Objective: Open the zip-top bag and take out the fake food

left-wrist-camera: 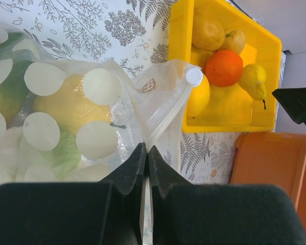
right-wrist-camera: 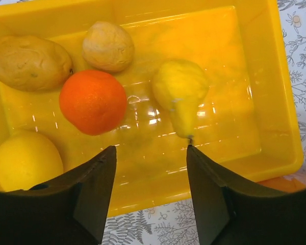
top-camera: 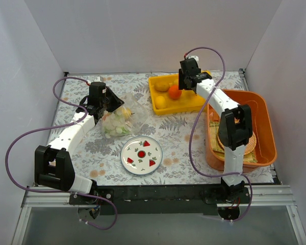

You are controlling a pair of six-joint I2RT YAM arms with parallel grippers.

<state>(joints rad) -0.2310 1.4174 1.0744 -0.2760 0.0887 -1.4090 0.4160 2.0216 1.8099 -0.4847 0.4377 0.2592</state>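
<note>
A bench (top-camera: 183, 127) is covered in a cloth printed with grey ferns and leaves. On its left half lies the zip-top bag (left-wrist-camera: 135, 109), a clear, crinkled plastic pouch, slumped and bulging. Through the film, printed with white dots, show a matte yellow pear and a pale green piece (left-wrist-camera: 66, 153). A white plastic slider (left-wrist-camera: 194, 76) sits at the end of the bag's zip strip. The left pincer (left-wrist-camera: 146, 153), two black wedge-shaped fingers, is pressed together on the bag's edge, pinching a fold of film between its tips.

At the back of the bench stands a rectangular yellow tray (right-wrist-camera: 278, 102) of glossy moulded plastic with sloped walls. Inside lie a round, dimpled orange (right-wrist-camera: 93, 101), a bumpy yellow pear (right-wrist-camera: 179, 89) with a dark stem, a smooth lemon (right-wrist-camera: 25, 161), a lumpy brown potato (right-wrist-camera: 28, 62) and a smaller pale knobbly lump (right-wrist-camera: 108, 46). The right pincer (right-wrist-camera: 150, 153) hangs over the tray with its fingers apart, gripping nothing.

Near the front sits a round white plate (top-camera: 154, 152) painted with red fruit motifs. To the right, a deep orange plastic tub (top-camera: 262, 120) with rounded corners holds flat tan pieces, partly hidden by the right arm.
</note>
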